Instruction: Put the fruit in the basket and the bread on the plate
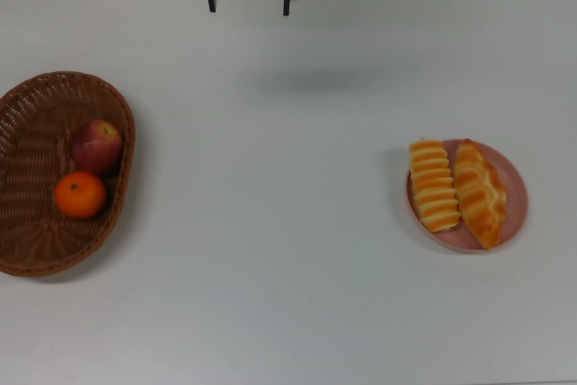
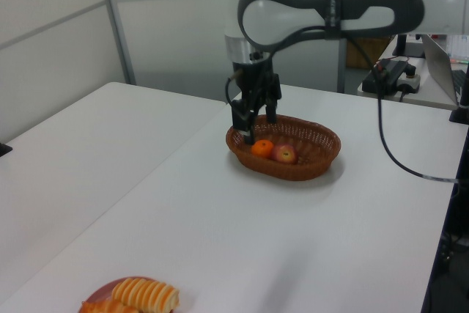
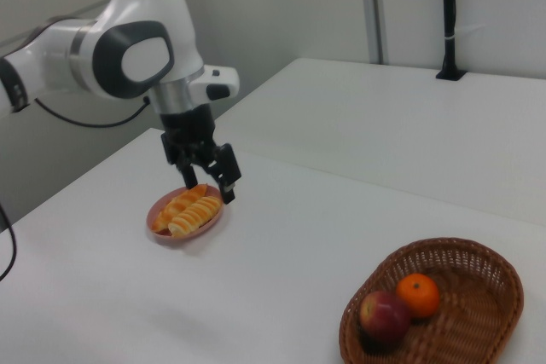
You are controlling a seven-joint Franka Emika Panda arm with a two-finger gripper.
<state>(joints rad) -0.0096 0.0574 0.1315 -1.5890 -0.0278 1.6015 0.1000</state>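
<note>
The fruit lies in the brown wicker basket (image 1: 124,146) at the top view's left: a red apple (image 1: 96,145) and an orange tangerine (image 1: 80,194) beside it. On the pink plate (image 1: 516,214) at the top view's right rest both breads, a ridged roll (image 1: 435,185) and a twisted loaf (image 1: 479,192), side by side. My gripper (image 1: 249,6) hangs open and empty at the top view's upper edge, well above the table and apart from both. The left view puts the gripper (image 2: 260,127) in front of the basket (image 2: 293,171); in the right view the gripper (image 3: 210,185) overlaps the plate (image 3: 183,239).
The table is white, with a second white table beyond a seam in the left view. A black cable (image 2: 388,159) trails from the arm along the left view's right side. A laptop and small items stand on a desk at the back right.
</note>
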